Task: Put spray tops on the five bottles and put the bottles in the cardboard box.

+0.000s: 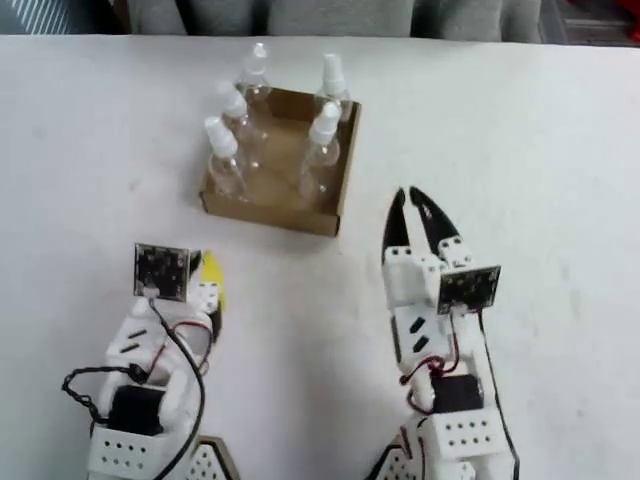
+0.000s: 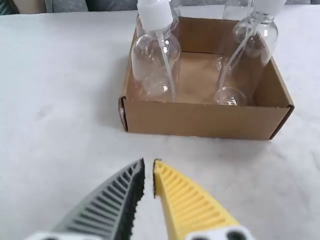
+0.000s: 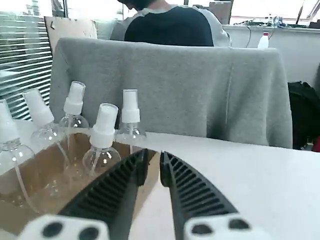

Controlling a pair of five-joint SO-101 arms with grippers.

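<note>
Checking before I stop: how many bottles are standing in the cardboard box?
5, all capped, in the cardboard box: far-left bottle, far-right bottle, middle-left bottle, near-left bottle, near-right bottle. None seems hidden.

Seen from overhead and from both wrists.
Looks steeply down on the counter (image 1: 520,130) from the arms' edge; sits low behind the left hand (image 2: 149,167), close to the near wall of the cardboard box (image 2: 200,120); peers level over the right hand (image 3: 153,156) toward the far edge; shares the box throughout.
</note>
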